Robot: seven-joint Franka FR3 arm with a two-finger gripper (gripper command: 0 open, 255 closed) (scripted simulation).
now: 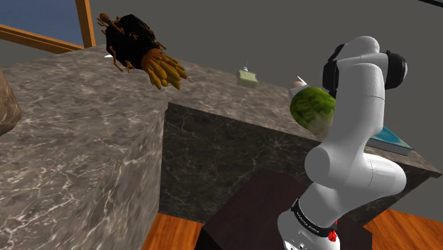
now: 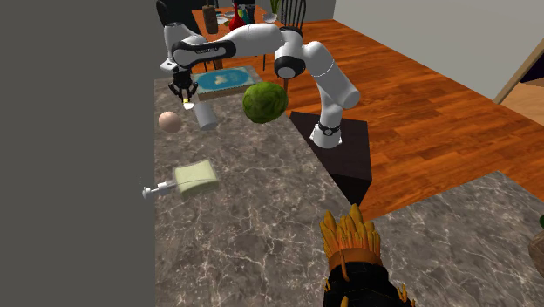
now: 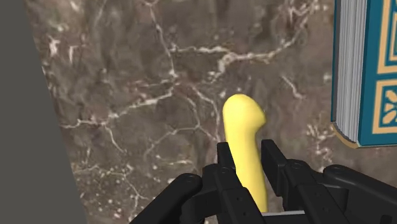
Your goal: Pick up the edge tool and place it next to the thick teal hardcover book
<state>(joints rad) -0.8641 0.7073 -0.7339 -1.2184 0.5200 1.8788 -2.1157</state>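
seen in the second exterior view, left to right, all placed by the thick teal hardcover book with a gold-patterned cover (image 2: 220,80). furthest left of the book, a plain grey wall (image 2: 74,148). next, well apart from the book and nearer the camera, a pale green flat pad with a thin metal handle (image 2: 193,176), lying on the dark marble-veined surface (image 2: 253,235). closer to the book, a small pinkish ball (image 2: 170,121) on the same surface. just beside the book's left edge, the all-black claw (image 2: 183,98), pointing down over the surface.

in the wrist view, claw pinching a smooth yellow curved tool (image 3: 243,121) between its fingers (image 3: 222,159). tool near the book but apart from it, with a strip of bare surface between. cannot tell whether the tool's tip touches the surface.

right of the book and near it, a mossy green ball (image 2: 265,102). further right, the dark box stand (image 2: 340,153) on an orange wooden floor (image 2: 418,105). far from the book, at the near edge of the surface, a black and orange bristly bundle (image 2: 353,262).
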